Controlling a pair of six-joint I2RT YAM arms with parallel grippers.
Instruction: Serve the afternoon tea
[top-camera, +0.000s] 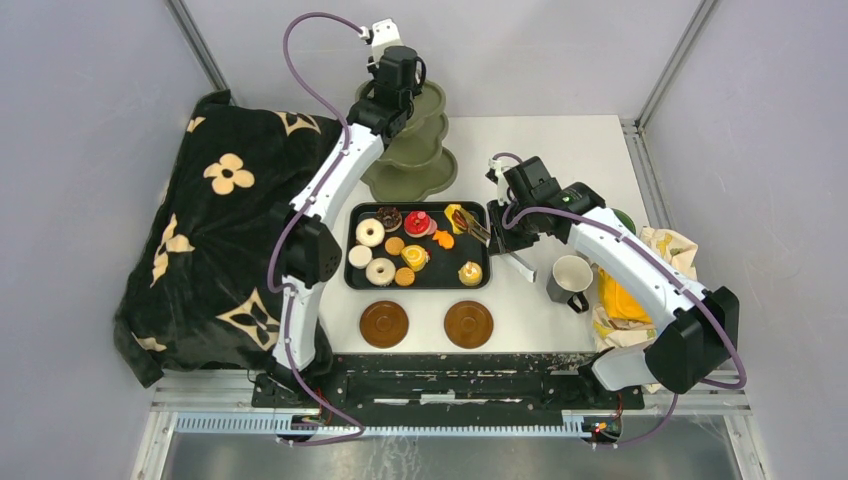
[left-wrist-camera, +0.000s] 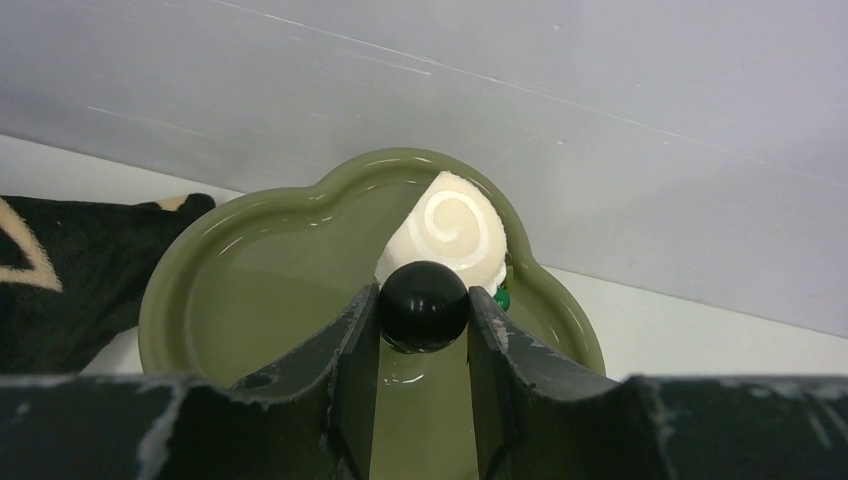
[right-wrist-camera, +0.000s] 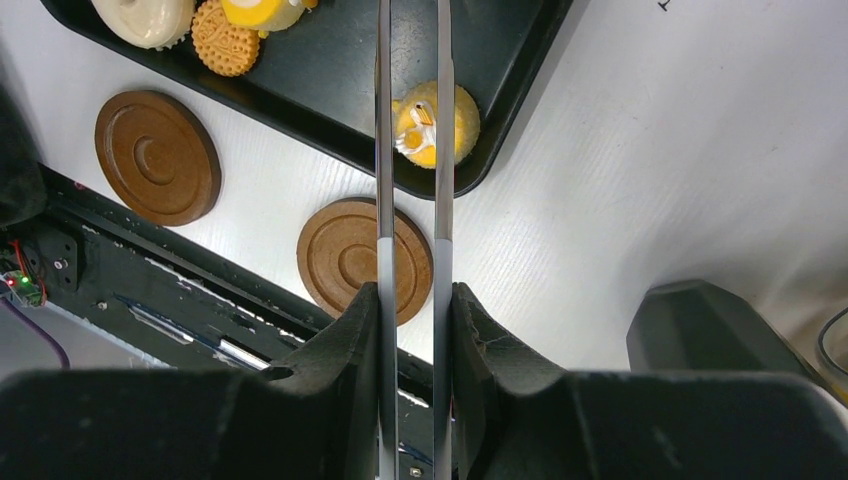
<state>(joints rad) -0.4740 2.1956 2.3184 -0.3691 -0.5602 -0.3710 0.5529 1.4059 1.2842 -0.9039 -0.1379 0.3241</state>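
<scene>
Black left gripper (left-wrist-camera: 422, 300) clamped on stand's knob (left-wrist-camera: 422, 312), white swirl cake (left-wrist-camera: 450, 235) just behind on green top tier (left-wrist-camera: 270, 300): hold steady. Right gripper (right-wrist-camera: 412, 300) pinching metal tongs (right-wrist-camera: 384, 150) above tray (right-wrist-camera: 330, 60), yellow cake (right-wrist-camera: 457, 115) beneath: lower squarely, squeeze gently, lift level.

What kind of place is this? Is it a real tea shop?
Probably a robot test bench, not a tea shop: two robot arms sit at a white table, plain grey walls box it in, and the pastries on the tray look like toys.
</scene>
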